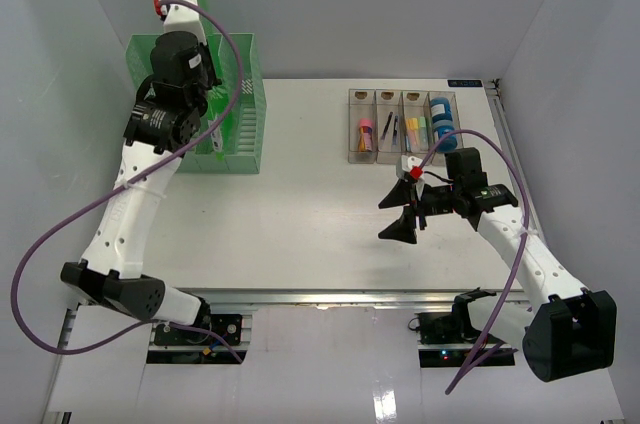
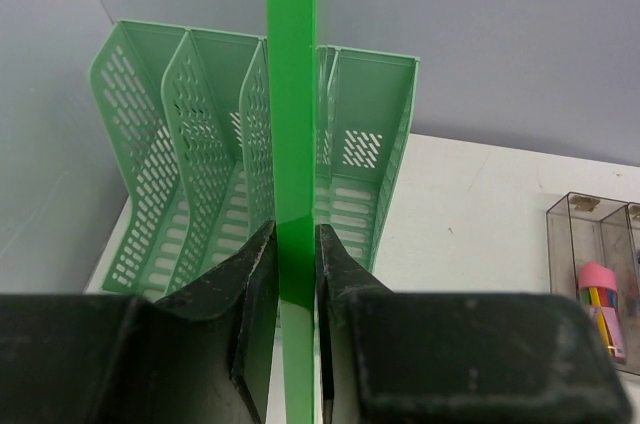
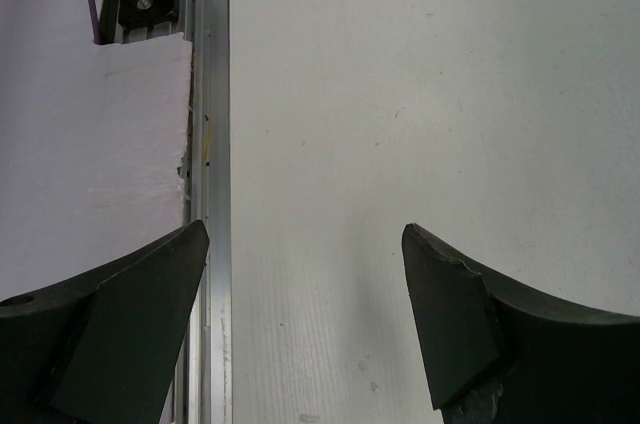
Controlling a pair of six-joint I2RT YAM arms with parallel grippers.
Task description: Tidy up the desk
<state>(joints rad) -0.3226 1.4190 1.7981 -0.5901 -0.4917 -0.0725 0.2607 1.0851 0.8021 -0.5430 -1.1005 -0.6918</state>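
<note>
Surroundings: pale grey walls are seen enclosing the desk on the left, far and right sides.
Desk: a flat white tabletop is laid across the middle of the overhead view, with a metal rail run along its near edge, just beyond the two arm bases.
File rack: a green slotted rack is stood upright in the far left corner of the desk, against the back wall; several open slots are shown in the left wrist view.
Left gripper: the left gripper is held close in front of the rack, and its fingers are clamped on a green sheet.
Green sheet: it is seen edge-on and upright, pinched between the two pads and rising past the rack's dividers; whether it touches the rack cannot be told.
Tray: a clear four-compartment tray is set at the far right of the desk; a pink item, dark pens, a yellow-green item and a blue roll are kept one to a compartment.
Right gripper: the right gripper is held low over the bare desk, near the tray and apart from it; its jaws are spread wide and nothing is held between them.
Right wrist view: white tabletop and the rail are shown between the parted fingers.
Cables: a purple cable is looped along each arm.
</note>
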